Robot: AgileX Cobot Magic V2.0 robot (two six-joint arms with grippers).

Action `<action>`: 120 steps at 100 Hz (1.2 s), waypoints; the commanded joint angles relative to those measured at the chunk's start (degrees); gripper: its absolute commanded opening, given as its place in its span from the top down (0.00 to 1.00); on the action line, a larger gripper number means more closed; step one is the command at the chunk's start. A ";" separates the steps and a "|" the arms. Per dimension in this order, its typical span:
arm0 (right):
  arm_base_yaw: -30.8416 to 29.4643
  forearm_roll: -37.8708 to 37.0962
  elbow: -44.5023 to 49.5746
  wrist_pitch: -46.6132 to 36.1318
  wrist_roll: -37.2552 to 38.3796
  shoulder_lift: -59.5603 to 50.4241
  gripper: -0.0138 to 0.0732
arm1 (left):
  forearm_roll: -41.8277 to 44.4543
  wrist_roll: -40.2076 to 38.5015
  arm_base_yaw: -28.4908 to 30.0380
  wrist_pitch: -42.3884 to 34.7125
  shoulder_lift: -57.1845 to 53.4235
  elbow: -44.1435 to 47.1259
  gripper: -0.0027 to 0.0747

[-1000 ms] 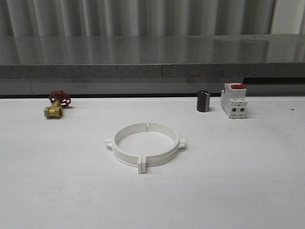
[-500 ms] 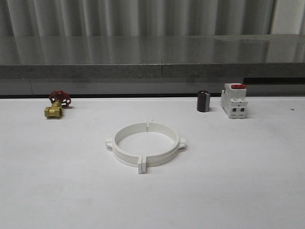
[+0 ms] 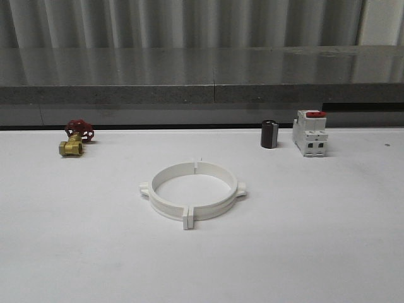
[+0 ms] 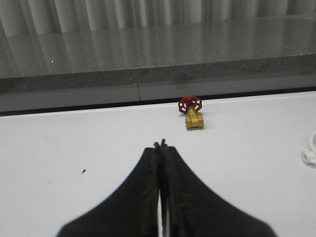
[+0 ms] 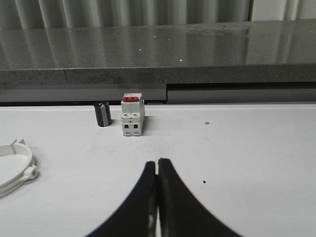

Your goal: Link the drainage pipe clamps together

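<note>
The two white drainage pipe clamps (image 3: 192,192) lie flat in the middle of the white table, their end lugs meeting front and back so they form one ring. A part of that ring (image 5: 15,165) appears in the right wrist view, and a small bit (image 4: 311,153) in the left wrist view. My left gripper (image 4: 160,144) is shut with nothing in it, above bare table well to the left of the ring. Off to the ring's right, my right gripper (image 5: 157,162) is likewise shut and empty over bare table.
A brass valve with a red handwheel (image 3: 74,138) sits at the back left. A small dark cylinder (image 3: 269,134) and a white breaker block with a red top (image 3: 310,133) stand at the back right. A grey ledge (image 3: 202,95) runs behind the table.
</note>
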 commanded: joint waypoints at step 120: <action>-0.33 -0.60 -0.83 -4.60 -0.03 -1.12 0.98 | 0.94 -1.76 -0.83 -9.63 -1.85 2.04 0.99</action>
